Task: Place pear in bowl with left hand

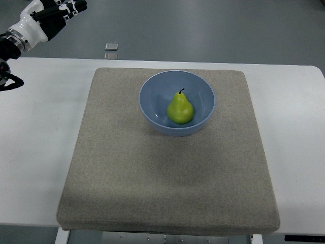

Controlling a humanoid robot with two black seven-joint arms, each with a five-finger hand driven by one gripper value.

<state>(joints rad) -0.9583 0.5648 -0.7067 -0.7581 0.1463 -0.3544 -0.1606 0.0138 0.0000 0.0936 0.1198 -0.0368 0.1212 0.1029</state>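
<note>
Green pear (181, 109) rests in bowl (177, 102), well right of my left hand (53, 14); fingers loose, holding nothing. Retract clear of counter (40, 127).

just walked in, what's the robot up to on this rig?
Nothing is being handled right now. The green pear already sits inside the blue bowl, stem up, and the bowl stands on the beige mat on the white table. The left hand is up in the far left corner, off the mat and well away from the bowl, fingers relaxed and holding nothing. The right arm is out of view. By the layout, the placing looks done.
</note>
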